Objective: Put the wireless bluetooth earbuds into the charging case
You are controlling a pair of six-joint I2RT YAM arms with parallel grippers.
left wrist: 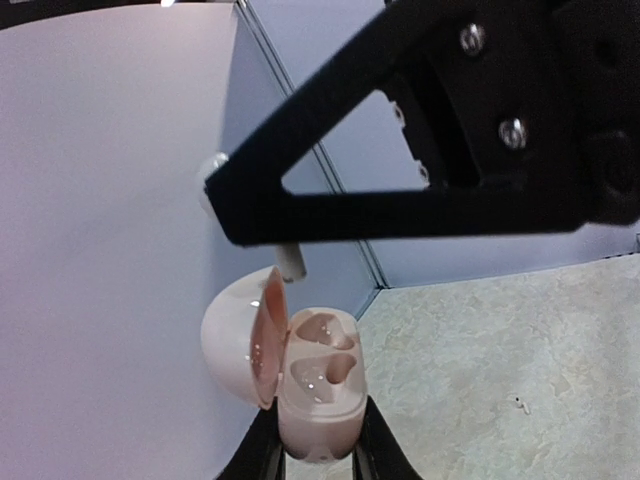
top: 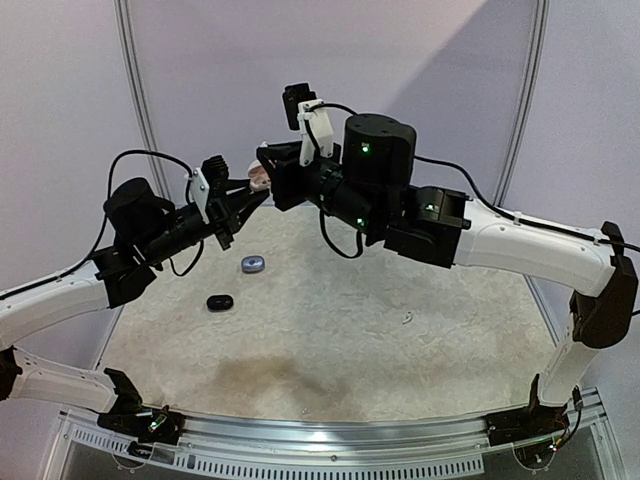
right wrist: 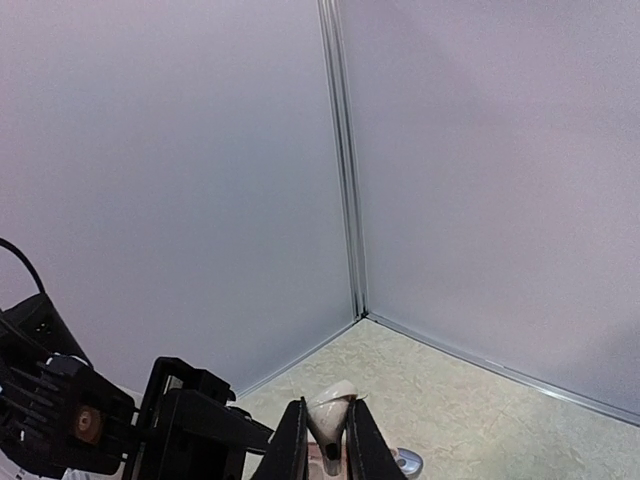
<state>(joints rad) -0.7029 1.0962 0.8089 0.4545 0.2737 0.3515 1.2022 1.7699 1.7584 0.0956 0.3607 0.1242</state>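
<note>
- Pinched in my right gripper point(right wrist: 327, 428), a white earbud point(right wrist: 333, 399) points stem-first at the charging case point(left wrist: 320, 390), ready for seating.
- My left gripper point(left wrist: 318, 440) clamps that case, open, so its sockets stay steady.

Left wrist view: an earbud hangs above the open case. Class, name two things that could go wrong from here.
The earbud in the right hand points at the edge of the lid, not a socket; lowering now may strike the lid. The left hand grips the charging case only at its base, in mid-air; a push could tilt it, and the bud might fall to the table.
</note>
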